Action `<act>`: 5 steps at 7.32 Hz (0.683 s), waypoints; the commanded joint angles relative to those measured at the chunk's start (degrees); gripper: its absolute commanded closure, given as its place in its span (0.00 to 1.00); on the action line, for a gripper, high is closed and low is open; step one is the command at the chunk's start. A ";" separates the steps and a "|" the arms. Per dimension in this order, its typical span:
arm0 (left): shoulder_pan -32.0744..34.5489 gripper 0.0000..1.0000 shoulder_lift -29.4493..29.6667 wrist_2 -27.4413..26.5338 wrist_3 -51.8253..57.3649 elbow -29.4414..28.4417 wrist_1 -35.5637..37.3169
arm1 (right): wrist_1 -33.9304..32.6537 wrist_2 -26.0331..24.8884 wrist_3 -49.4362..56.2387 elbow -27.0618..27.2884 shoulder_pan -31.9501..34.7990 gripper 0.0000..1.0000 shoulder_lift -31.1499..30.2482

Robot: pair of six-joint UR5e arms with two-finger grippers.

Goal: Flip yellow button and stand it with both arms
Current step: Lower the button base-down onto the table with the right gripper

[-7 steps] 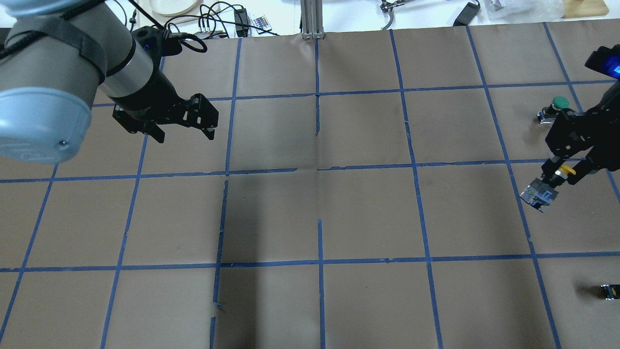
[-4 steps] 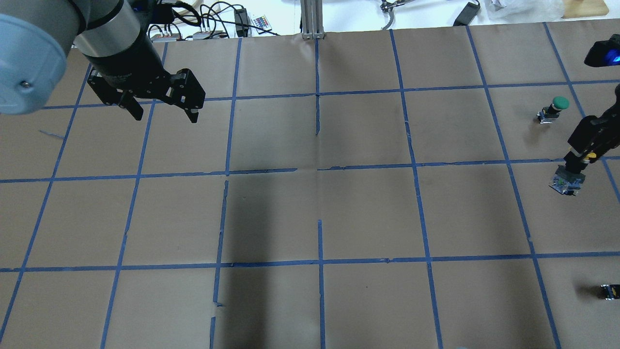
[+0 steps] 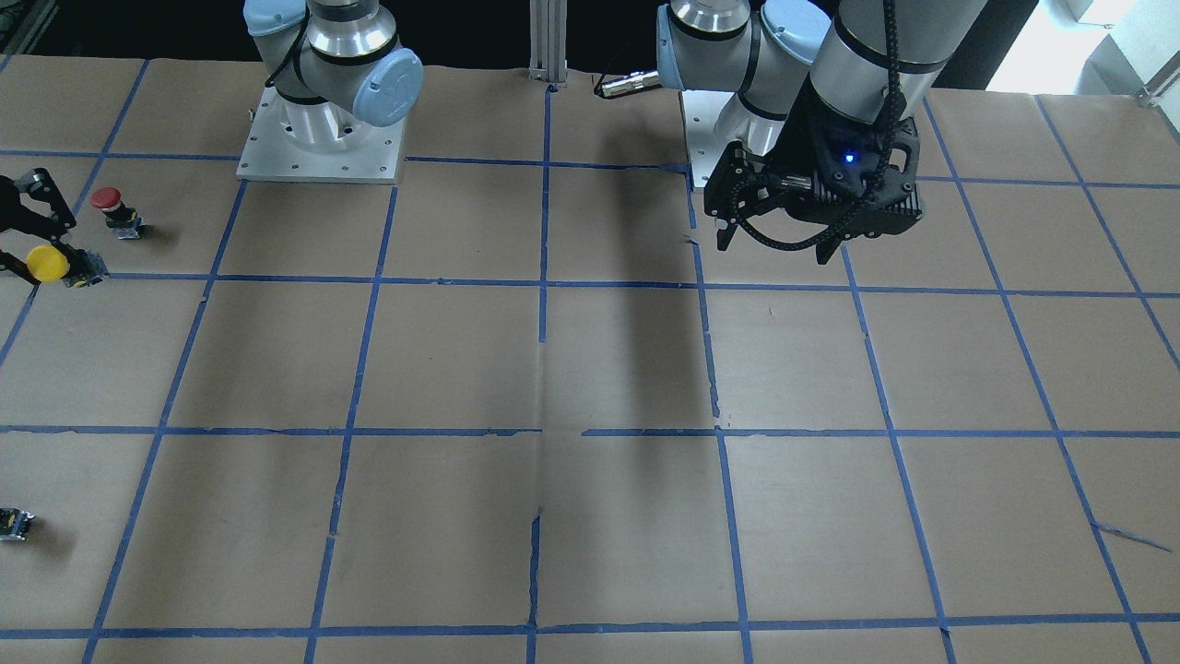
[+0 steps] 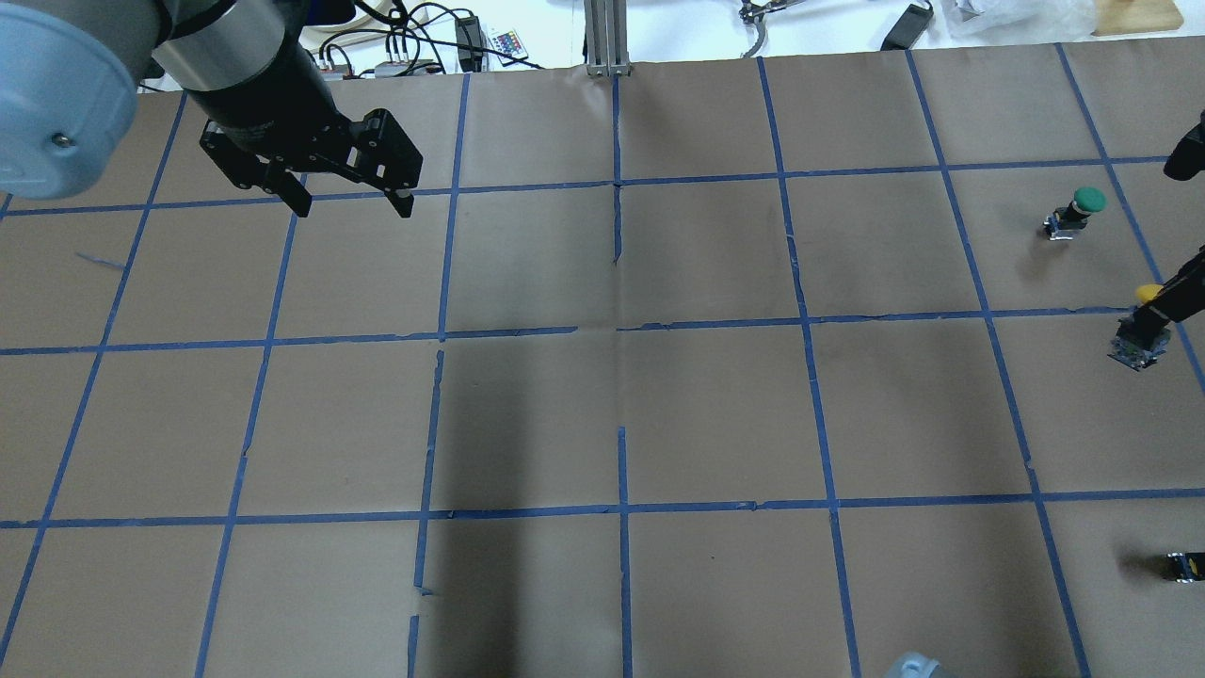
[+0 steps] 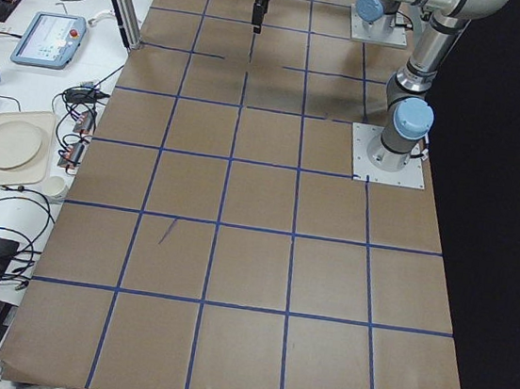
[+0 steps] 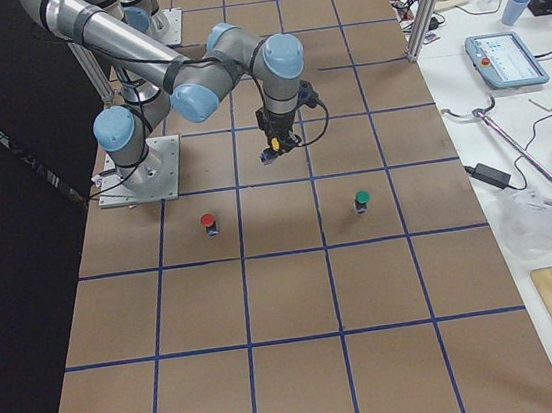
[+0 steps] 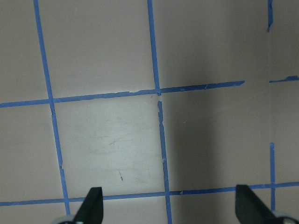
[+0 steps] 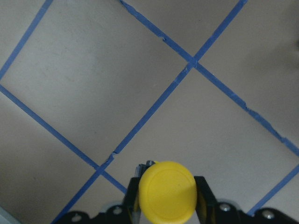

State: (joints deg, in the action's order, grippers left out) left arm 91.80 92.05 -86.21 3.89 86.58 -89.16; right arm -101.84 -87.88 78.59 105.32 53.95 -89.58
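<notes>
The yellow button point(image 4: 1137, 345) is held in my right gripper point(image 4: 1156, 315) at the table's right edge, cap point(image 4: 1147, 293) toward the wrist and grey body pointing down. The right wrist view shows the yellow cap point(image 8: 167, 190) between the two shut fingers point(image 8: 203, 191); the body is hidden under it. In the front view the button point(image 3: 46, 264) is at the far left. It is clear of the table. My left gripper point(image 4: 353, 203) is open and empty, high over the far left squares, right of the middle in the front view point(image 3: 772, 249).
A green-capped button point(image 4: 1083, 207) stands behind the yellow one. A red-capped button point(image 3: 111, 205) stands just beside my right gripper. That red-capped button stands near the front right edge. Cables and a plate lie beyond the table's far edge.
My right gripper has carried the yellow button to the right, toward the table's edge, and lower. My left gripper has moved away from me toward the far left squares, still open.
</notes>
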 commanded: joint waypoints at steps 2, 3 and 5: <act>-0.04 0.00 0.05 -0.01 0.07 -0.87 0.40 | -8.44 7.09 22.94 2.96 -7.17 0.92 5.45; -0.21 0.00 -0.12 -0.10 0.15 -0.71 -0.39 | -11.07 8.15 30.41 2.88 -7.54 0.92 8.34; -2.85 0.00 -2.75 -0.36 4.72 0.87 -5.92 | -11.80 9.66 37.21 2.88 -7.72 0.91 10.91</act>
State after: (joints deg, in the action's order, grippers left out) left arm 90.14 90.72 -86.43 6.73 86.65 -92.63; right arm -112.79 -78.98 110.55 108.17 46.52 -80.38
